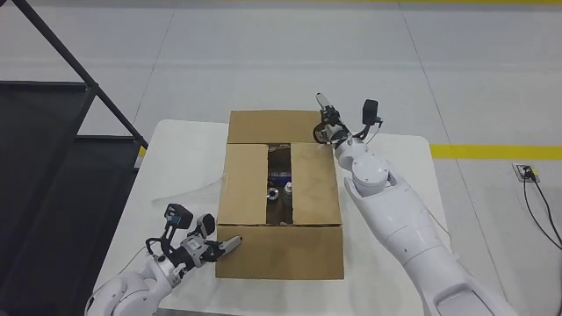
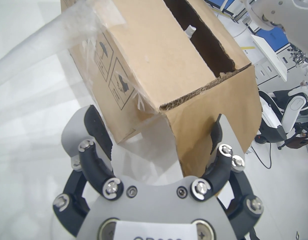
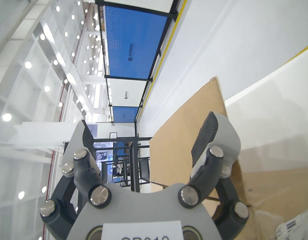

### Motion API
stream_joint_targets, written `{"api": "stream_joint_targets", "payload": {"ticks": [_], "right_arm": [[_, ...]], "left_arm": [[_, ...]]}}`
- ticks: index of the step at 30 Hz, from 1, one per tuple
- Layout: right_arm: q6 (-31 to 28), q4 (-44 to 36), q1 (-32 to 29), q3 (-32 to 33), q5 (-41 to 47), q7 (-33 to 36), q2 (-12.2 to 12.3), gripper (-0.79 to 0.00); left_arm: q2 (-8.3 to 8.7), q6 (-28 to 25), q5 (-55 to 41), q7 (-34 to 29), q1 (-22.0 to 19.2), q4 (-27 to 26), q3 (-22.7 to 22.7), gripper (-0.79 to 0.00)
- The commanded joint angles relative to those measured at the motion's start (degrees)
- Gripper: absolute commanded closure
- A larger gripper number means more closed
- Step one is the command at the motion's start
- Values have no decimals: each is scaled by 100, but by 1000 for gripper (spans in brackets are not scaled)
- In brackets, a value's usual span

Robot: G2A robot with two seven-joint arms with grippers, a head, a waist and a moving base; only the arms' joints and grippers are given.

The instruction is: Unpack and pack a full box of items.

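Observation:
A brown cardboard box (image 1: 255, 184) stands in the middle of the white table (image 1: 395, 167). Its two long flaps leave a gap where several items (image 1: 279, 186) show; one white cap (image 2: 190, 30) pokes up. The far flap (image 1: 272, 125) and the near flap (image 1: 281, 252) are folded outward. My left gripper (image 1: 230, 244) (image 2: 156, 133) is open at the box's near left corner, with the near flap's side edge (image 2: 214, 111) between its fingers. My right gripper (image 1: 326, 123) (image 3: 146, 136) is open at the far right corner, tilted upward over the far flap (image 3: 189, 131).
A loose strip of clear tape (image 2: 79, 23) (image 1: 189, 195) hangs off the box's left side onto the table. A black frame with dark panels (image 1: 53, 184) stands to the table's left. Bare table lies on both sides of the box.

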Motion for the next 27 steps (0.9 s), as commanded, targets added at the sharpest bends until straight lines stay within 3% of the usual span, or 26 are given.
{"api": "stream_joint_targets", "payload": {"ticks": [1,5,12,23,27], "right_arm": [[-272,-252,-146,62,-262,289,75,-785],[-609,-918,-482,192,-666,1026,224,-785],[-421,-2110,-979,470,-1067,2574,469,-785],[-421,-2110,-979,470,-1067,2574,469,-785],[-318,-2061,-918,248,-997,2906,413,-785]], "left_arm": [[-3,77,-126,172,117,-165,-66,-785],[15,104,-325,419,398,-427,-333,-785],[29,202,-781,818,852,-621,-811,-785],[30,236,-803,830,887,-624,-849,-785],[12,397,-1008,789,761,-680,-792,-785]]}}
